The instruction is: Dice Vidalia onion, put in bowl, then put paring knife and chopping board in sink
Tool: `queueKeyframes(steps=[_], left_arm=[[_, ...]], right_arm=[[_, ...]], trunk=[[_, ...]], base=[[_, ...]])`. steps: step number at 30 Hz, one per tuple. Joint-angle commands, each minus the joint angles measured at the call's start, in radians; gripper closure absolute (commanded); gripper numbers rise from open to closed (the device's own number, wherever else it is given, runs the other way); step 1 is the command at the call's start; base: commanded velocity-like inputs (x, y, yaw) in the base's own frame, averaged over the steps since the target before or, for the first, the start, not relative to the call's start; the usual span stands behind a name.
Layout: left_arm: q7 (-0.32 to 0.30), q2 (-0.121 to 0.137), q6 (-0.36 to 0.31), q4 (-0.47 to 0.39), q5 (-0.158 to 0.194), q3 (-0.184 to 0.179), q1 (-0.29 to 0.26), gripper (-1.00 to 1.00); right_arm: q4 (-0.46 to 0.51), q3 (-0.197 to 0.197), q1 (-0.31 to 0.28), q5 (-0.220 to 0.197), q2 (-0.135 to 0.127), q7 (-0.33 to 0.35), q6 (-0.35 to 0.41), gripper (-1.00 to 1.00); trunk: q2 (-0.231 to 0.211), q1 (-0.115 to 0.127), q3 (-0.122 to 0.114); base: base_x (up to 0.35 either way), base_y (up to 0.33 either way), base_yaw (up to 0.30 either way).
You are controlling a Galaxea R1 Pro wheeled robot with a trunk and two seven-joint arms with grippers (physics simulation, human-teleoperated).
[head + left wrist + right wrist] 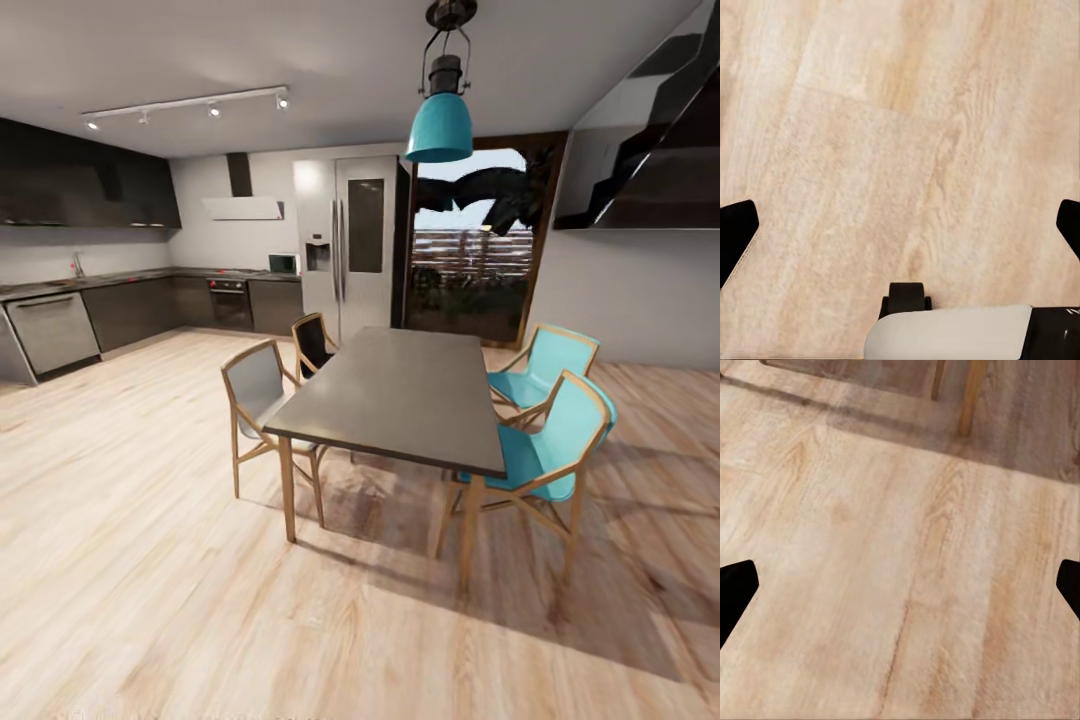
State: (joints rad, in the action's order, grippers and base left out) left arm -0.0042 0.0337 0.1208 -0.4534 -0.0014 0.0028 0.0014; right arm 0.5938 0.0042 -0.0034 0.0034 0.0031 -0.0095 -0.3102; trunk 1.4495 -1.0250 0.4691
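Observation:
The kitchen lies far off at the left of the head view, with dark cabinets under a long grey countertop (95, 281). A small chrome tap (77, 264) marks the sink there. The onion, chopping board, paring knife and bowl are out of view at this distance. My left gripper (900, 232) hangs open over the light wood floor, its dark fingertips (735, 234) far apart with nothing between them. My right gripper (900, 589) is open too, above bare floor near a chair's wooden legs (971, 397).
A dark dining table (400, 395) stands straight ahead, with a grey chair and a black one on its left and teal chairs (560, 440) on its right. A teal pendant lamp (440, 125) hangs above. Fridge (345, 245) and glass door are behind. Open floor (120, 450) stretches left toward the kitchen.

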Motion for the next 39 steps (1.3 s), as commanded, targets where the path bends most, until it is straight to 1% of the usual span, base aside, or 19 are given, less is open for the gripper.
queueKeyframes(steps=[1,7,12,17,29,33,39], left_arm=[[0.000,0.000,0.002,-0.001,0.000,0.000,0.000,-1.00],[0.000,0.001,0.002,-0.001,0.000,0.000,0.000,-1.00],[0.000,0.000,0.002,-0.001,0.000,0.000,0.000,-1.00],[0.000,0.001,0.002,-0.001,0.000,0.000,0.000,-1.00],[0.000,0.001,0.002,-0.002,0.000,0.000,0.000,-1.00],[0.000,0.001,0.002,-0.002,0.000,0.000,0.000,-1.00],[0.000,0.002,0.002,-0.003,0.000,0.000,0.000,-1.00]], right_arm=[[0.000,0.000,-0.001,0.001,0.000,-0.001,-0.003,-1.00],[0.000,0.000,0.000,0.001,0.000,-0.001,-0.003,-1.00],[0.000,0.000,0.000,0.001,0.000,-0.001,-0.003,-1.00],[-0.001,0.000,-0.001,0.001,0.000,-0.001,-0.035,-1.00],[-0.004,0.000,0.000,0.001,0.000,-0.001,-0.038,-1.00],[-0.005,0.000,0.000,0.001,0.000,-0.001,-0.038,-1.00],[-0.005,0.001,-0.001,0.001,0.000,-0.001,-0.038,-1.00]], trunk=[[0.001,0.000,0.001],[0.001,0.000,0.001],[0.001,0.000,0.001],[0.001,0.000,0.001],[0.001,0.000,0.001],[0.001,0.000,0.001],[0.001,0.000,0.001]], base=[[0.000,0.253,0.278],[0.000,0.158,0.278],[0.000,0.016,0.278],[0.000,0.001,0.278],[0.000,0.000,0.279],[0.005,0.110,0.281],[0.091,0.217,0.281]])
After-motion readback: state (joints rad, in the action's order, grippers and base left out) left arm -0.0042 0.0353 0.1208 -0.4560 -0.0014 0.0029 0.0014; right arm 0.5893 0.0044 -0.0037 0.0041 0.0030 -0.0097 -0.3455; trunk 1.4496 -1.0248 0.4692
